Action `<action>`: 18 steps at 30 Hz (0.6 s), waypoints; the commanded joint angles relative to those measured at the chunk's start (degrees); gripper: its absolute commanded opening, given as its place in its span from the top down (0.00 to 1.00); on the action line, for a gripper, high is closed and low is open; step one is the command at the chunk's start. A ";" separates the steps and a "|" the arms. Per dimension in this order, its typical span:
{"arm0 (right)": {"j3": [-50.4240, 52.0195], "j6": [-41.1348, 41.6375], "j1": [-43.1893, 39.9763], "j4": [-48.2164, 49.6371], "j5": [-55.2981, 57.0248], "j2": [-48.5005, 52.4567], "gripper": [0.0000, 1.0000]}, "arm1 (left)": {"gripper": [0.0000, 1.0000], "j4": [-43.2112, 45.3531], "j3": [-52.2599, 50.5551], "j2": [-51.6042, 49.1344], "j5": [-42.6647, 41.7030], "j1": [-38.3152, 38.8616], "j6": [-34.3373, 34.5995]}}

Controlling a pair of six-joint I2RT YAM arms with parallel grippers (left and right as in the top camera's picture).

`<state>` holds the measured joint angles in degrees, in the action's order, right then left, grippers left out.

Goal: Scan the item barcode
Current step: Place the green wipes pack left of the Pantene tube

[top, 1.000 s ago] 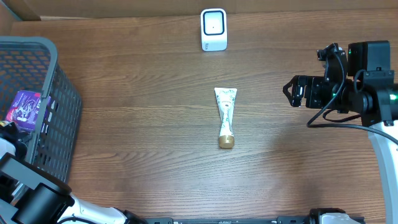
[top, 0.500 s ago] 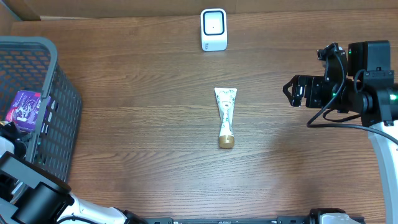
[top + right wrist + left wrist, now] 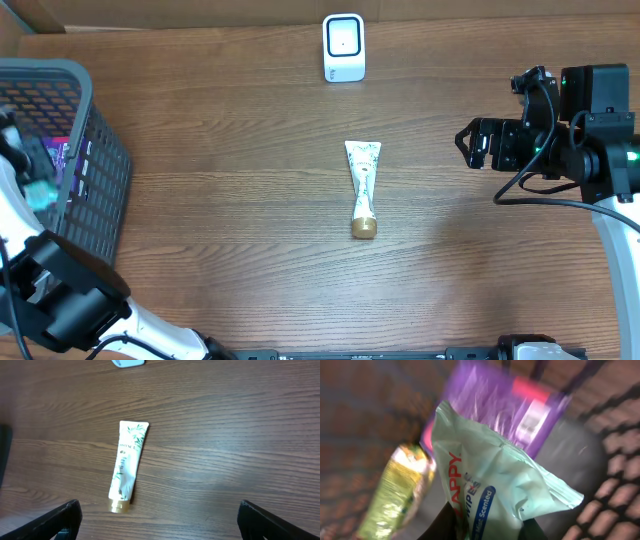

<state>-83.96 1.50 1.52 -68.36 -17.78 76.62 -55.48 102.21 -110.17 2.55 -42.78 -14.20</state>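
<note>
Left gripper [image 3: 487, 529] pinches one edge of a wipes pack [image 3: 490, 480] above the basket [image 3: 95, 160] at left. The pack looks light, soft and floppy, best held by its seam. Right gripper [image 3: 465, 148] hangs wide open, empty.

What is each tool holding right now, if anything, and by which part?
The left tool pinches a pale green wipes pack by one end, the edge nearest its wrist camera. The right tool is open and holds nothing.
</note>
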 commanded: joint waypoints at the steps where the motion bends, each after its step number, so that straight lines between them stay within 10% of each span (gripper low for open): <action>1: -1.60 -0.04 -0.24 0.28 -0.26 0.02 0.00 | 0.96 -3.93 11.02 0.48 -0.57 0.85 6.10; 11: -1.60 -0.02 -0.24 0.26 -0.26 0.02 0.00 | 0.96 -21.00 35.58 1.70 -18.88 8.00 11.41; 18: -1.60 -0.04 -0.24 -0.07 -0.26 0.02 0.00 | 0.96 -29.62 34.95 2.29 -23.39 23.30 18.21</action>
<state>-83.96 1.52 1.52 -68.60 -17.78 76.62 -83.66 137.97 -108.86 -16.45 -25.63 0.19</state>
